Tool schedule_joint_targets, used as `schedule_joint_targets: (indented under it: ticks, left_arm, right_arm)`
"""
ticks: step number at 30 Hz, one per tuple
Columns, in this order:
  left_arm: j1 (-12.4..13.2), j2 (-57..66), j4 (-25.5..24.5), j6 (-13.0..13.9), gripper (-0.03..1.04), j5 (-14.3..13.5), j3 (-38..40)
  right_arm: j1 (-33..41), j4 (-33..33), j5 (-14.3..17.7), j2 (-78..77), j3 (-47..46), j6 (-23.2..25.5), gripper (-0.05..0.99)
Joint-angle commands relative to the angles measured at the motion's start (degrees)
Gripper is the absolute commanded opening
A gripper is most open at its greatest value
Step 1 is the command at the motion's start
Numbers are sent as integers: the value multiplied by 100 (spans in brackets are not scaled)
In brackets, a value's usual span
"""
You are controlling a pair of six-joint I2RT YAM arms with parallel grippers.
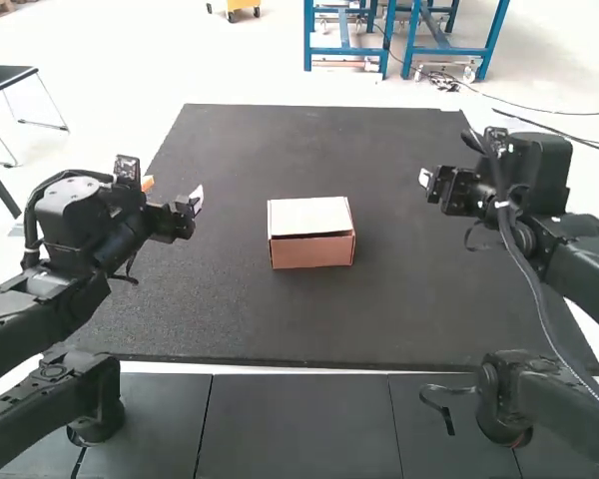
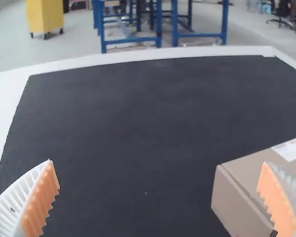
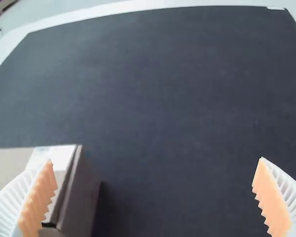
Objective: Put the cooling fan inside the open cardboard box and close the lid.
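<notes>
A small brown cardboard box [image 1: 310, 232] sits in the middle of the black mat [image 1: 309, 150] with its lid down flat. It shows as a box [image 2: 256, 190] in the left wrist view and as a box [image 3: 49, 192] in the right wrist view. My left gripper [image 1: 185, 208] hovers over the mat to the left of the box, open, with nothing between its white ribbed fingers [image 2: 32, 205]. My right gripper [image 1: 431, 186] hangs to the right of the box, also open and empty, its fingers [image 3: 269, 200] spread wide.
The mat covers most of the white table [image 1: 130, 110]. Blue metal frames [image 1: 399, 35] stand on the floor beyond the far edge. A black chair [image 1: 10, 85] stands off the table's left side.
</notes>
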Motion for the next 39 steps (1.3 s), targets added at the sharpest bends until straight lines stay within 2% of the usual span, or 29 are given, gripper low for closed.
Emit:
schedule_joint_targets:
  ticks: [1, 3, 7, 9, 11, 14, 16, 17, 18, 19, 20, 24, 25, 27, 28, 33, 35, 36, 39]
  left_arm:
    - [120, -394, 215, 362, 95, 193, -306]
    - [164, -658, 206, 370, 95, 448, -350]
    - [234, -1062, 373, 406, 94, 624, -499]
    - [269, -1247, 575, 652, 94, 650, -736]
    - [305, -1519, 830, 660, 94, 747, -1017]
    - [375, -2231, 821, 616, 94, 949, -1281]
    - [419, -2873, 628, 590, 94, 975, -1431]
    - [436, -3216, 224, 590, 94, 949, -1448]
    - [436, -3435, 39, 581, 94, 949, -1431]
    - [463, -3321, 145, 370, 94, 1002, -1431]
    - [480, -3224, 153, 300, 94, 1002, -1431]
    - [612, -3347, -312, 353, 94, 1046, -1431]
    - [647, -3339, -312, 353, 94, 1090, -1431]
    - [700, -3339, -462, 353, 94, 1353, -1431]
    - [727, -3339, -567, 370, 94, 1380, -1431]
    - [876, -3339, -928, 362, 94, 1388, -1431]
    - [911, -3339, -1051, 362, 95, 1388, -1431]
    - [929, -3339, -1042, 362, 95, 1388, -1422]
    - [929, -3339, -1051, 388, 95, 1380, -1422]
  right_arm:
    - [-291, 385, -349, -334, -495, -459, 90]
    - [-309, 658, -384, -528, -812, -564, 90]
    - [-203, 1062, -384, -1090, -1339, -617, 90]
    - [-159, 1247, -384, -1354, -1638, -617, 90]
    - [-142, 1449, -393, -1600, -1884, -617, 90]
    - [-159, 1484, -498, -1907, -2095, -643, 90]
    - [-168, 1510, -516, -2145, -2297, -819, 90]
    - [-177, 1581, -489, -2303, -2464, -898, 90]
    - [-186, 1642, -472, -2487, -2640, -907, 90]
    - [-194, 1651, -463, -2707, -2772, -872, 90]
    - [-212, 1633, -463, -2988, -2877, -793, 90]
    - [-274, 763, -472, -4439, -2904, -670, 90]
    - [-335, 825, -489, -4368, -2904, -485, 90]
    - [-423, 623, -472, -4193, -2904, -494, 90]
    - [-441, 570, -463, -4298, -2904, -494, 90]
    - [-300, 69, -24, -4316, -2904, -626, 91]
    - [-265, 34, 56, -4316, -2912, -661, 91]
    - [-265, 43, 82, -4316, -2912, -626, 91]
    - [-247, 87, 495, -4316, -2912, -344, 91]
